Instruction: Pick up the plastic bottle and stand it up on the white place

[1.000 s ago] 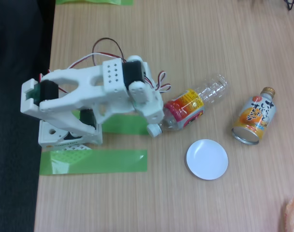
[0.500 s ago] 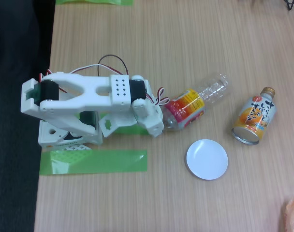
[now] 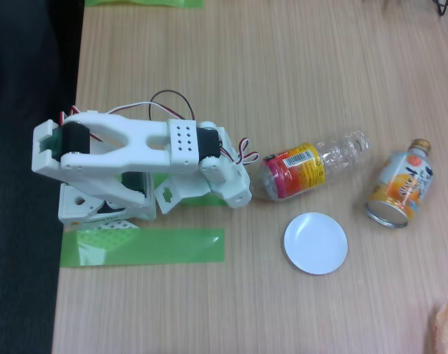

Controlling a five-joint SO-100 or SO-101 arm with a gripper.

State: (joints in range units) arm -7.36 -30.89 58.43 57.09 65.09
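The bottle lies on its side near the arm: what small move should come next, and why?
Probably close the gripper on the bottle at its near end. The bottle lies flat beside the plate, not on it, and whether the gripper holds it cannot be seen.

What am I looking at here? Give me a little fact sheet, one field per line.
Surface: wooden table
Robot: white arm, head bent down toward the bottle's cap end
Gripper: hidden under the arm's head; open or shut cannot be told
Plastic bottle: lying on its side, not on the plate
White plate: bare, below the bottle in the picture
Orange can: lying on its side, right of the bottle
Green tape: strip beside the base
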